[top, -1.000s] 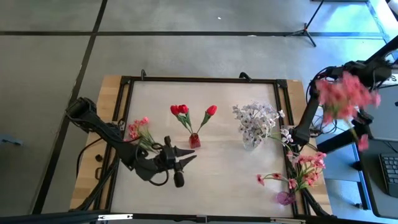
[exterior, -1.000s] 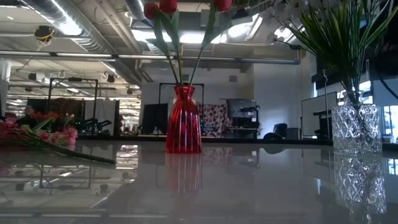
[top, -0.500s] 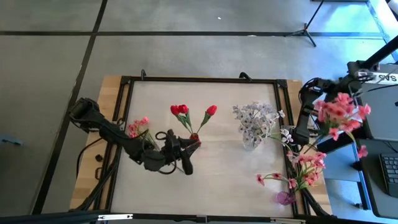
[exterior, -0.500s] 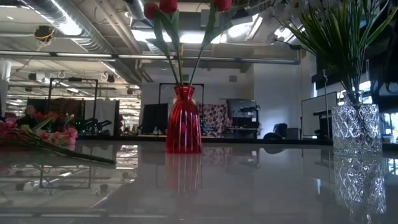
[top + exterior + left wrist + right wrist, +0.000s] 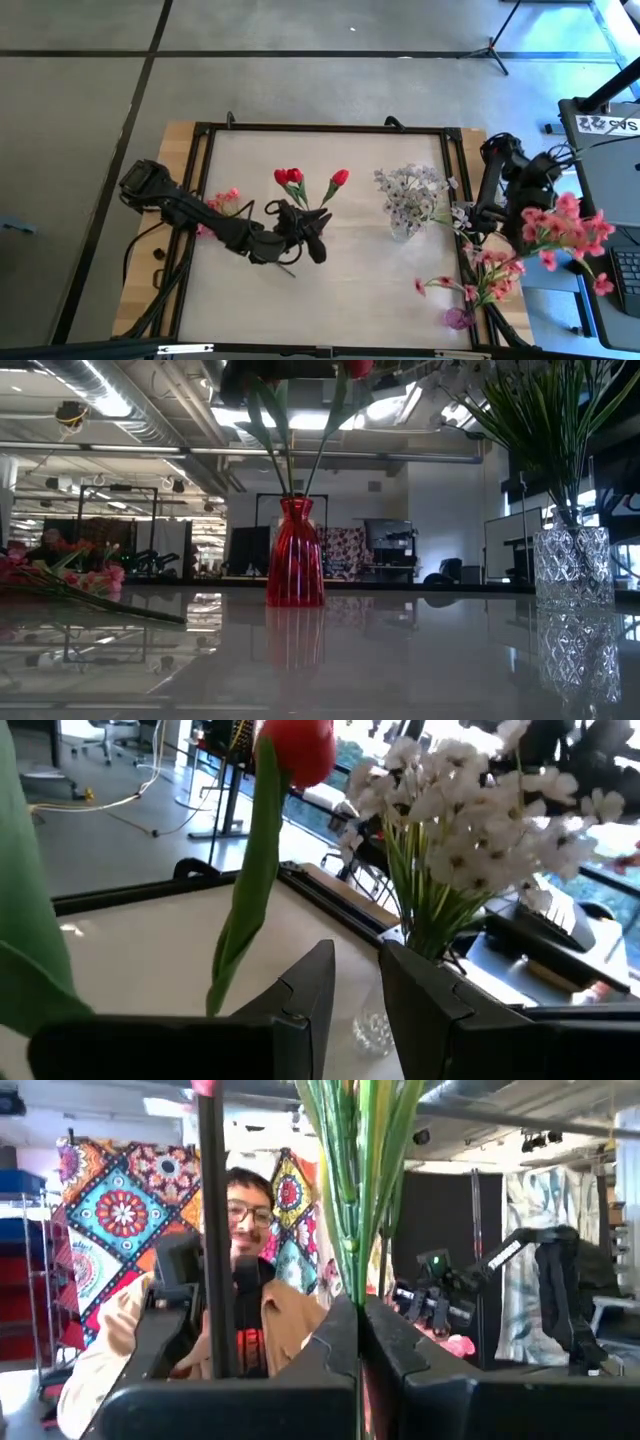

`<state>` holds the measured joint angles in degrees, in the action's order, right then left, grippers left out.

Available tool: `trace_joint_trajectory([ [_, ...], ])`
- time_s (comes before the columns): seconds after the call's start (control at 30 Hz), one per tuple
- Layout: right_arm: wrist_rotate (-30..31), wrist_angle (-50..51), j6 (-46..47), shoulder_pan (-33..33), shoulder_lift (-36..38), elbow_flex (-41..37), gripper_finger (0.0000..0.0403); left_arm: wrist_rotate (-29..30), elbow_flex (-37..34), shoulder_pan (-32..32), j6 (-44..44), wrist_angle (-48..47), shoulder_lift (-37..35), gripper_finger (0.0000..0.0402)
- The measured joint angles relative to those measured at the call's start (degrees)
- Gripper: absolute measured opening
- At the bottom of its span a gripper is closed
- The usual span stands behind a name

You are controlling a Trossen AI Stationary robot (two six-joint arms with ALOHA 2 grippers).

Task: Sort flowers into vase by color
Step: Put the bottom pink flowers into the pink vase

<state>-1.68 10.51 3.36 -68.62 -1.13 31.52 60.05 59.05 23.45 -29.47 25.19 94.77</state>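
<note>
Red vase point(image 5: 313, 226) beside left tool point(image 5: 318, 236).

Low view — red tulips point(image 5: 355, 368) cut off above; purple vase point(image 5: 458, 319) out of view.

Backlit low view, glossy reflections

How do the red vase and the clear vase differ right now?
The red vase is a slim, translucent, ribbed bottle shape; the clear vase is wider cut glass with a diamond pattern. The red vase holds three red tulips on spread stems; the clear vase holds a dense bunch of white blossoms. The left gripper is next to the red vase; none is at the clear vase. Both stand upright on the table.
</note>
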Motion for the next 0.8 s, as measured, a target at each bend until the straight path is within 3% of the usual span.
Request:
trace_joint_trajectory([
  [0.27,-0.32,-16.56,-0.66,0.00,0.22,-11.01,0.0001,-1.13,0.00,-0.58,-0.10,1.17,0.65,0.0082],
  [0.6,4.10,-33.46,-2.25,0.02,0.13,-23.43,0.0001,-4.20,0.00,-0.58,0.06,1.07,0.65,0.0082],
  [0.8,3.45,-34.87,-0.21,0.00,0.13,-25.87,0.0001,-5.91,0.00,-0.58,1.32,1.05,0.65,0.0082],
])
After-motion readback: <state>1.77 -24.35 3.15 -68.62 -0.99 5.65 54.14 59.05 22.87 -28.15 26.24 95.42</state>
